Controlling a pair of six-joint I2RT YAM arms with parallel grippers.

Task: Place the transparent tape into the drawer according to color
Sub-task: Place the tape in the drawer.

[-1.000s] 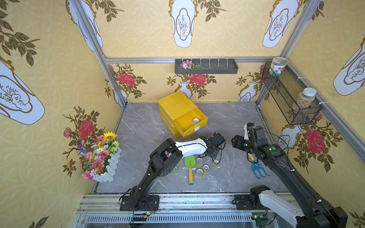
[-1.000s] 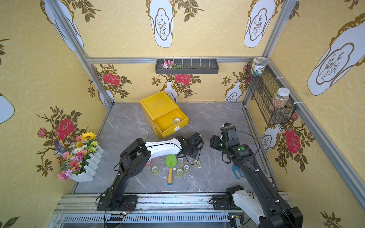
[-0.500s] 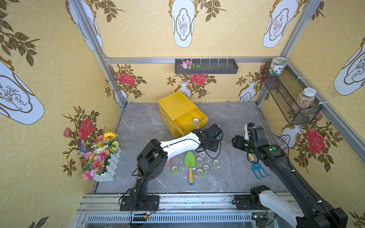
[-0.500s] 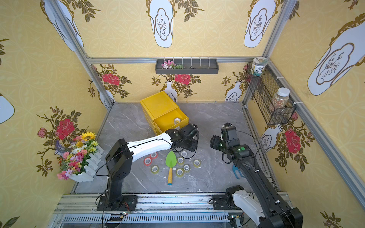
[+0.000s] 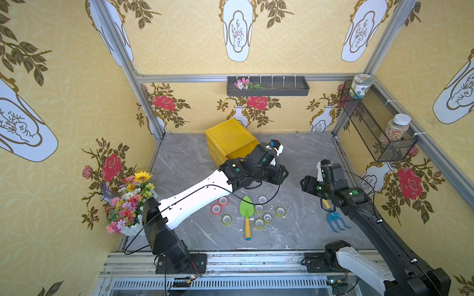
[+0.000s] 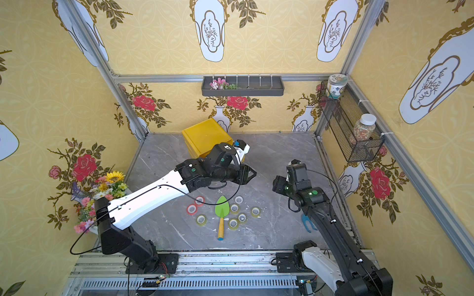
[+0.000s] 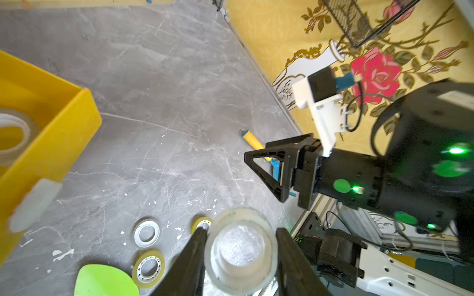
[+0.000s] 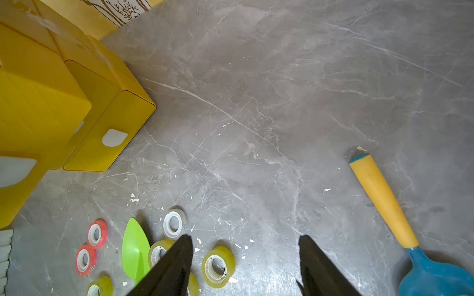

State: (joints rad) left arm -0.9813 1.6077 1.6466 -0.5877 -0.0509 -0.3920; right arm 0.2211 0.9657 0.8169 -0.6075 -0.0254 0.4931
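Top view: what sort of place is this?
Likely a robot test booth dressed like a home: floral wallpaper on an aluminium frame, a left arm and right arm bolted to a front rail, a grey tabletop.

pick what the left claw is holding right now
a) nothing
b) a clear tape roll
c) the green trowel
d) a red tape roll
b: the left wrist view shows the left claw closed on a clear roll, while the red rolls and the trowel lie on the table.
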